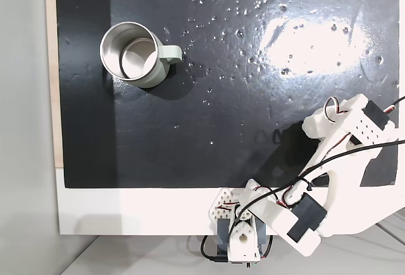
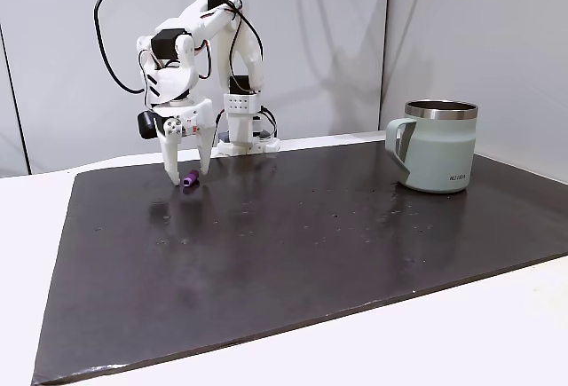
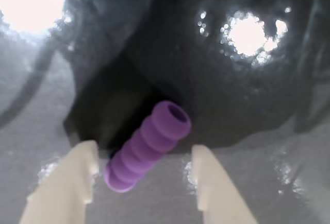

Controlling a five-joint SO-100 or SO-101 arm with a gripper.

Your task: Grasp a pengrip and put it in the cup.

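Observation:
The pengrip (image 3: 147,144) is a small purple ribbed cylinder lying on the black mat, and it sits between my two white fingertips in the wrist view. In a fixed view my gripper (image 2: 188,175) points straight down at the mat's far left, open, with its fingers either side of the pengrip (image 2: 190,180) and a gap on each side. In the wrist view the gripper (image 3: 144,152) has not closed on it. The cup (image 2: 439,160), a pale grey-green mug with a steel inside, stands upright far to the right. From above, the cup (image 1: 158,74) is at the mat's upper left, and nothing lies inside it.
The black mat (image 2: 311,253) covers most of the white table. My arm's base (image 2: 244,137) stands at the mat's back edge, with black cables looping above it. From above, the folded arm (image 1: 329,161) covers the mat's lower right corner.

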